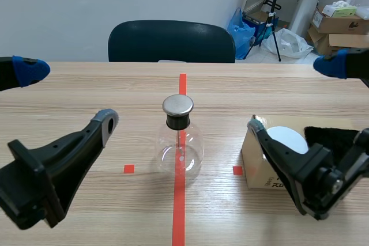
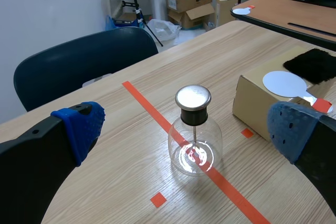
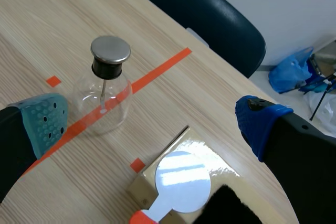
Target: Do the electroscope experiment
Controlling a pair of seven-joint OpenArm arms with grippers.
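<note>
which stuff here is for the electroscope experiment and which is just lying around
Likely for the job: glass electroscope flask, white disc, black cloth, cardboard box under them.
Lying about: dark chair, floor boxes, blue bag.

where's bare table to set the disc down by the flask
Widest bare wood lies left of the flask, out to the table edge, and beyond it toward the chair. The gap between flask and box is narrow. The box top is crowded: disc and cloth.

Electroscope flask (image 2: pixel 195 140) stands ahead of the wide-parted jaws
</note>
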